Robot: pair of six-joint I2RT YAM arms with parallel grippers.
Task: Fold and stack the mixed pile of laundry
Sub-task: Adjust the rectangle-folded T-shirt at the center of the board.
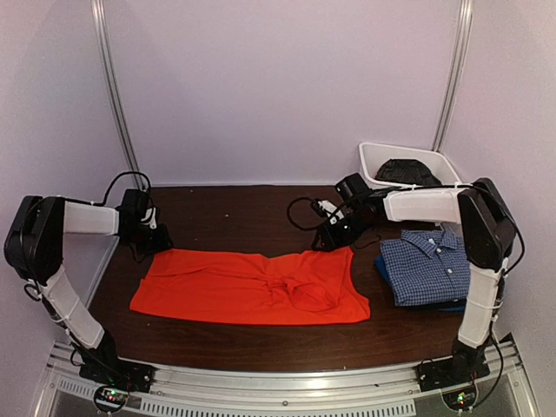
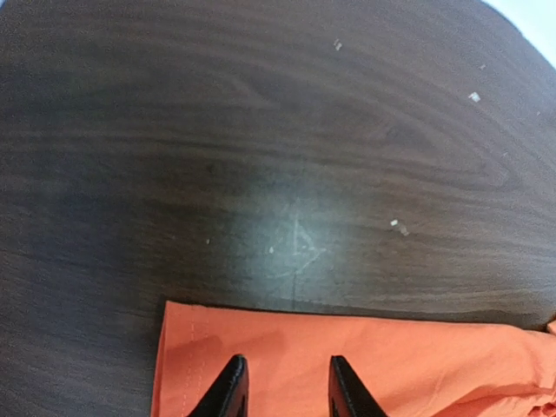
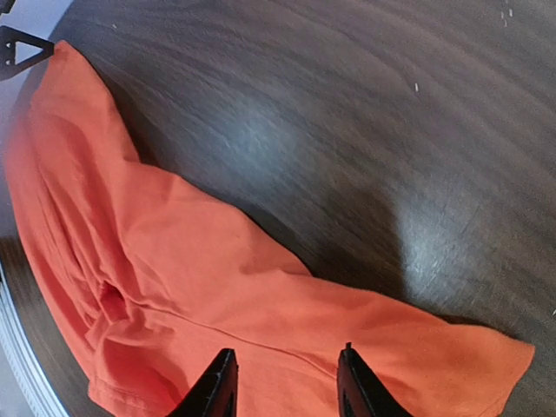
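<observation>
A bright orange T-shirt (image 1: 252, 287) lies spread out flat on the dark wooden table (image 1: 234, 208), with a bunched fold near its middle. My left gripper (image 1: 156, 239) hovers over the shirt's far left corner, open, its fingers apart above the orange cloth (image 2: 365, 365) with nothing between them (image 2: 287, 365). My right gripper (image 1: 334, 236) is over the far right edge of the shirt (image 3: 217, 278), also open (image 3: 287, 356). A folded blue-and-white checked shirt (image 1: 430, 265) rests at the right on a blue piece (image 1: 384, 271). A black garment (image 1: 407, 171) lies in the tub.
A white plastic tub (image 1: 373, 161) stands at the back right corner. Metal uprights (image 1: 117, 95) rise along the back wall. The table's left edge is close beside the left arm. Bare wood lies beyond the orange shirt (image 2: 287, 156).
</observation>
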